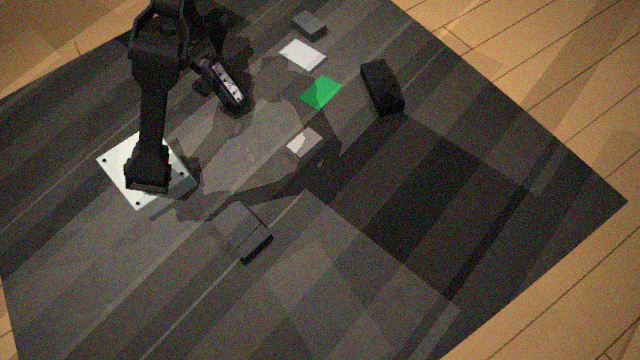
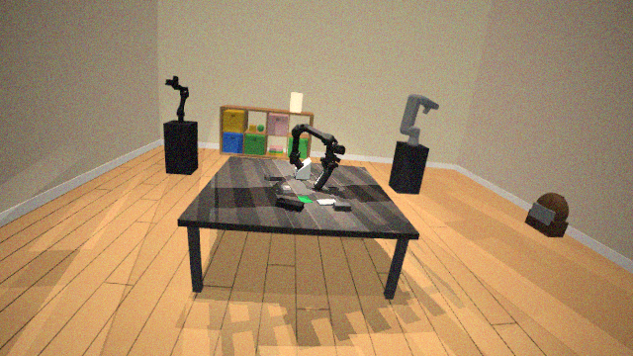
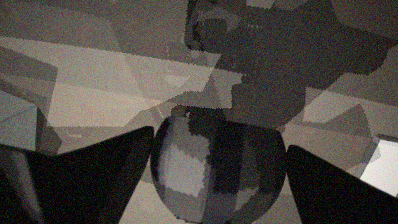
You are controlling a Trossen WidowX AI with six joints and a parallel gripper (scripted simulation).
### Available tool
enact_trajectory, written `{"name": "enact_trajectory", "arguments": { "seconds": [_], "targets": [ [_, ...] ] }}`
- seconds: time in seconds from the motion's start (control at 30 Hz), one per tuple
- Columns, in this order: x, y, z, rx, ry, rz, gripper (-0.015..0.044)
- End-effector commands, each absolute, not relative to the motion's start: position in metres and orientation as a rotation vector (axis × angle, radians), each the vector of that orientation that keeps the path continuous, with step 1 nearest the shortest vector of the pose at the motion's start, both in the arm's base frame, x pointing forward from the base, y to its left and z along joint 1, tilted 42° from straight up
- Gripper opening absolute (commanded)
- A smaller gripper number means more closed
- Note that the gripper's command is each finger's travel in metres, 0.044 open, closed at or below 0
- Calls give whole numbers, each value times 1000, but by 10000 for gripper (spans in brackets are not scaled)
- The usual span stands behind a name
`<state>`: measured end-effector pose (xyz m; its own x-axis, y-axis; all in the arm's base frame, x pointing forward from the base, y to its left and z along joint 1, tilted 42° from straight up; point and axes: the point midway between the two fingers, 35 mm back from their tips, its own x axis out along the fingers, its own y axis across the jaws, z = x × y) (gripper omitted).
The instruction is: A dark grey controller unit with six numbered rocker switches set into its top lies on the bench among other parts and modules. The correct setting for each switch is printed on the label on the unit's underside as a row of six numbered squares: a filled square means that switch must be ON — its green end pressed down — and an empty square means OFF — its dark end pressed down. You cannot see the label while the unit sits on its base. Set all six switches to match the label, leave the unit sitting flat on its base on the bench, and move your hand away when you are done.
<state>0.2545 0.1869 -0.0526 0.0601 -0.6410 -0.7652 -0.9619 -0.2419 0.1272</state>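
Observation:
The dark grey controller unit is held tilted in my gripper, above the bench. In the wrist view, a black finger touches each side of the unit's rounded end. My gripper is shut on the unit. In the top view, one long face shows a pale strip with several small dark marks, too small and grainy to read. Switch positions cannot be made out, and in the wrist view the face towards the camera is lost in shadow and glare.
A black box, green card, white card, grey block and small pale-topped block lie right of the unit. A grey part lies nearer. A white plate is by the arm's base. Mottled shadows cross the bench.

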Motion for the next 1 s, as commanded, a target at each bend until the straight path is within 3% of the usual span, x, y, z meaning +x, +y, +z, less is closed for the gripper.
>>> {"name": "enact_trajectory", "arguments": {
  "seconds": [0.0,0.97],
  "targets": [
    [254,185,-58,-1917,1617,1027,338],
    [249,190,-80,-1917,1616,1028,338]
  ]
}}
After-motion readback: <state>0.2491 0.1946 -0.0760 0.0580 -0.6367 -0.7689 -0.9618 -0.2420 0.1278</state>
